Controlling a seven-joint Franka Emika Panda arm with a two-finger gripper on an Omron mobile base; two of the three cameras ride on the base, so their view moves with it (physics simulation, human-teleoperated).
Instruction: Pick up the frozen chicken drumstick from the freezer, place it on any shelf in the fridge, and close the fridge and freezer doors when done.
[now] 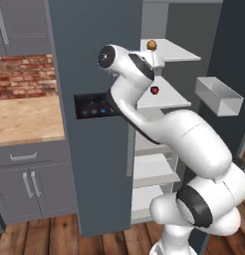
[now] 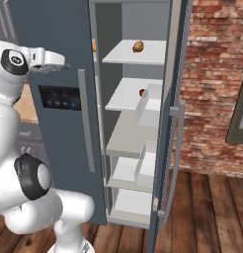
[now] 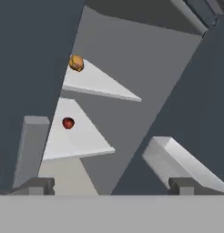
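While spread wide and empty, gripper (image 3: 112, 185) faces open fridge (image 2: 138, 123); chicken drumstick (image 2: 138, 46) on top shelf (image 2: 136, 55), red apple (image 3: 68, 123) on the shelf below.

Even, flat, shadowless light; perhaps slightly soft.

Red brick wall (image 2: 212, 84) with dark-framed window (image 2: 239, 116) at right; wood plank floor (image 2: 202, 212) below. Below brick backsplash (image 1: 25, 74): butcher-block counter (image 1: 25, 119) over grey cabinets (image 1: 32, 184).
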